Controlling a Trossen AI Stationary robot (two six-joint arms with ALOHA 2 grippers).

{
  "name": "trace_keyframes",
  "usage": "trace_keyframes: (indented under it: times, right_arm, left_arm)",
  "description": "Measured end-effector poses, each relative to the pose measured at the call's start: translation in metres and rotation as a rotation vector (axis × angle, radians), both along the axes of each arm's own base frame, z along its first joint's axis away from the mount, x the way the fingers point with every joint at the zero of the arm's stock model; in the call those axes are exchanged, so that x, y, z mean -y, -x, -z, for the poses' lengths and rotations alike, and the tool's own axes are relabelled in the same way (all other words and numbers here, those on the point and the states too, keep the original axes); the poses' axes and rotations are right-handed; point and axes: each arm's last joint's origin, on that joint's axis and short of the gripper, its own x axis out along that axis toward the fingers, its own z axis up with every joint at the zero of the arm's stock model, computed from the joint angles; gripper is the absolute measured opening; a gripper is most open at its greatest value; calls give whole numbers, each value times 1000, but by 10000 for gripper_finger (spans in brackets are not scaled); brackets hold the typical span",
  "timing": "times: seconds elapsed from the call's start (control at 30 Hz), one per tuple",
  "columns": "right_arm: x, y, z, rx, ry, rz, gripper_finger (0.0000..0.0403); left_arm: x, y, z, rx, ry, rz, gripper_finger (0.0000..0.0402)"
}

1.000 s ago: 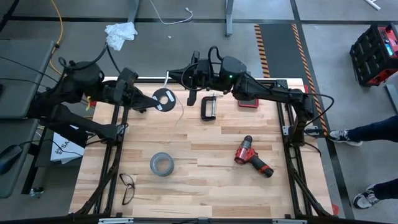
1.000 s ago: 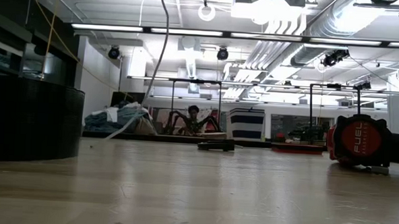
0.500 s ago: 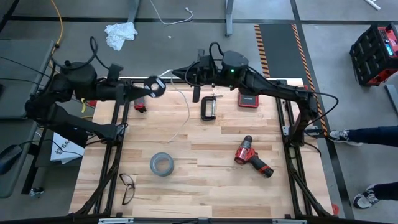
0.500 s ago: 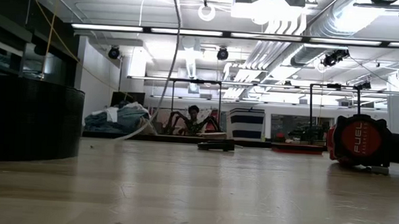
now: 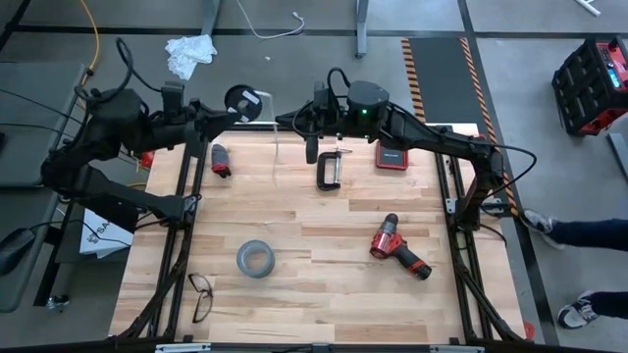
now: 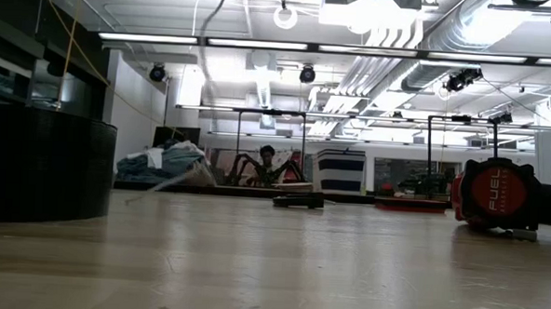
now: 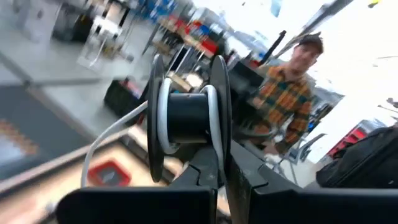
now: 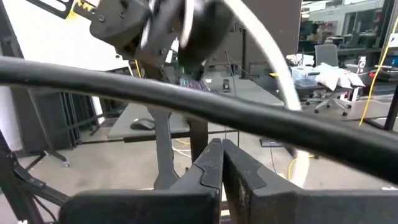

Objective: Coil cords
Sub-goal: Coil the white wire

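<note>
The black spool [image 5: 238,101] hangs in the air over the table's far edge, held by my left gripper [image 5: 228,110], which is shut on it. White cord [image 7: 163,118] is wound on its core, and a free length [image 7: 112,134] runs off and hangs down toward the table [image 5: 277,147]. In the low view the cord [image 6: 211,40] drops from the top. My right gripper [image 5: 287,120] is shut just to the right of the spool. The cord [image 8: 280,68] passes beside its fingers. I cannot tell whether it touches them. My left gripper pinches one flange [image 7: 219,112] of the spool at its rim between its two fingers. The fingers lie level and come from the table's left. The spool is lifted clear of the table, with the cord hanging slack from it.
On the table lie a grey tape roll [image 5: 253,259], glasses [image 5: 201,294], a red drill [image 5: 397,245], a black clamp [image 5: 329,169] and a small red box [image 5: 392,157]. A black cable [image 8: 186,99] crosses in front of my right gripper. A person [image 7: 292,93] stands beyond the table.
My left gripper has carried the spool from over the table toward the far edge and a little left, rolling its wrist so the spool turned about. The cord's loose length has been drawn up off the table and toward the far edge.
</note>
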Motion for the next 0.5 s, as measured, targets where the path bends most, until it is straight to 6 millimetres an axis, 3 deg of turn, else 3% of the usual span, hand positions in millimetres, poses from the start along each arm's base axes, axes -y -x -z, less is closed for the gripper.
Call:
trace_keyframes:
  times: [0.23,0.5]
  right_arm:
    - [-11,-2,0,-3,-4,-31,0]
    - [-25,2,-4,-6,-2,-52,18]
  left_arm:
    - [1,-10,-2,-16,-140,35,1]
    - [3,-3,-5,-30,-291,98,1]
